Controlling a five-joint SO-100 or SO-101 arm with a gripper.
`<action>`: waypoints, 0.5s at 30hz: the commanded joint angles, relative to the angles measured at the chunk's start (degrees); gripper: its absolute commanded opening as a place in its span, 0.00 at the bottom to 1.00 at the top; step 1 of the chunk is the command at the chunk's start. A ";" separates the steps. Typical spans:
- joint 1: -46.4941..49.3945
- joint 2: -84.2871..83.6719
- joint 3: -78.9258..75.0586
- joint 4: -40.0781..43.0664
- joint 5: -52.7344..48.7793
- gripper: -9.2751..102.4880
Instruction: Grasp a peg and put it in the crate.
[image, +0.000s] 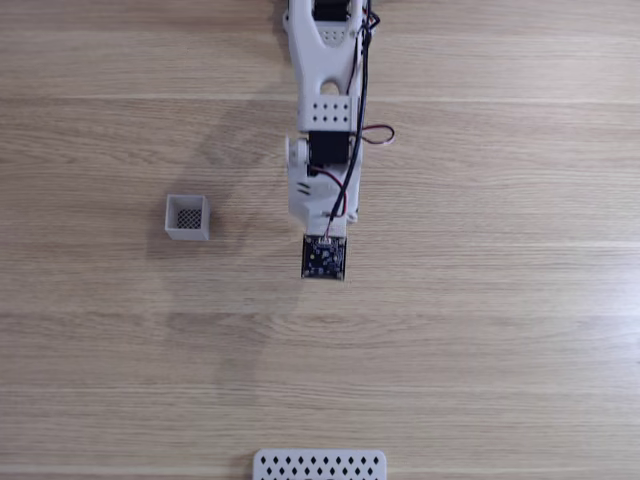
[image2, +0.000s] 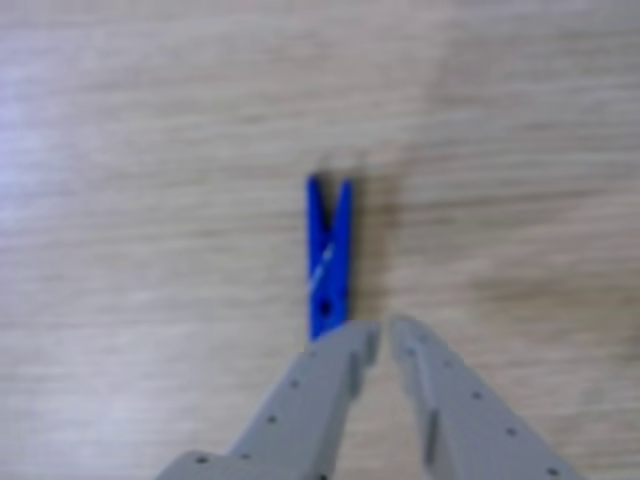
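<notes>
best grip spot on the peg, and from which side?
Mid-body of the peg, fingers closing on its two long flat sides. It lies flat on the table, pointing straight away from the gripper, so probably come down from above; the jaws look nearly shut, so open first.

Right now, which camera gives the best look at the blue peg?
The other view. There the peg lies flat on the wooden table, its forked end pointing away from the gripper, whose fingertips are nearly together just short of it. In the fixed view, the arm hangs over that spot.
</notes>
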 joint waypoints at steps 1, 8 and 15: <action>-0.44 1.41 -6.59 0.26 1.05 0.08; -1.41 0.97 -6.86 -0.09 1.14 0.19; -1.05 0.88 -6.15 -5.36 1.23 0.22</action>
